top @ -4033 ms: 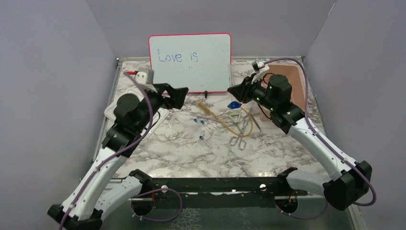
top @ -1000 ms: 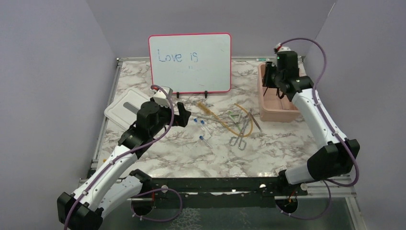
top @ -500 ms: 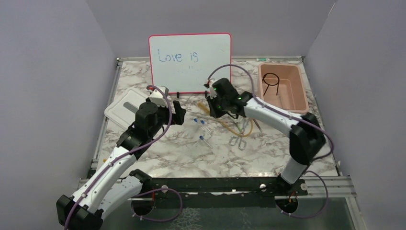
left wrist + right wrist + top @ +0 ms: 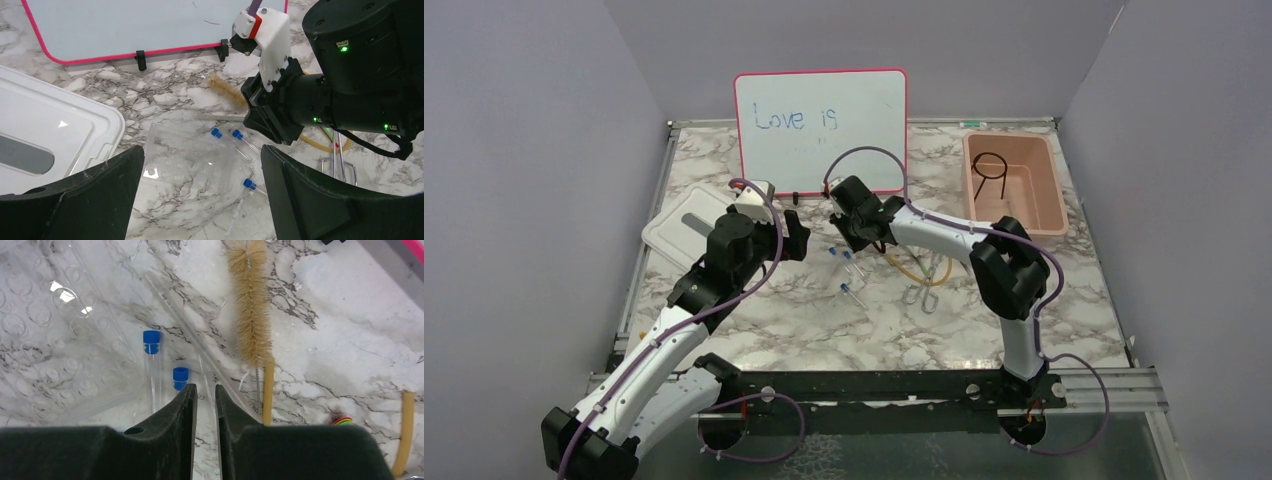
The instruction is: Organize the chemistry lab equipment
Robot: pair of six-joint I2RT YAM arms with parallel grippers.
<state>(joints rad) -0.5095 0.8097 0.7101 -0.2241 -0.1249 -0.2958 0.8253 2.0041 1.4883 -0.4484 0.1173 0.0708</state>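
The whiteboard (image 4: 820, 130) stands at the counter's 12 o'clock, with "Love is" handwritten on it in blue. The pink bin (image 4: 1054, 190) sits at 2 o'clock, and the black wire ring (image 4: 990, 165) lies inside it. The white lid (image 4: 679, 225) is at 9 o'clock.

The right tool (image 4: 206, 390) hangs low near the counter's centre, its jaws narrowed to a thin slit. Two blue-capped tubes (image 4: 151, 355) lie on the counter just at its 10 o'clock, beside a clear plastic rack (image 4: 50, 340). A bristle brush (image 4: 250, 305) lies at the tool's 1 o'clock, and the amber tube (image 4: 407, 430) at 3 o'clock.

In the top view, scissors (image 4: 924, 290) lie at the tubes' 3 o'clock. The left tool (image 4: 202, 160) is spread wide and holds nothing, above the rack.
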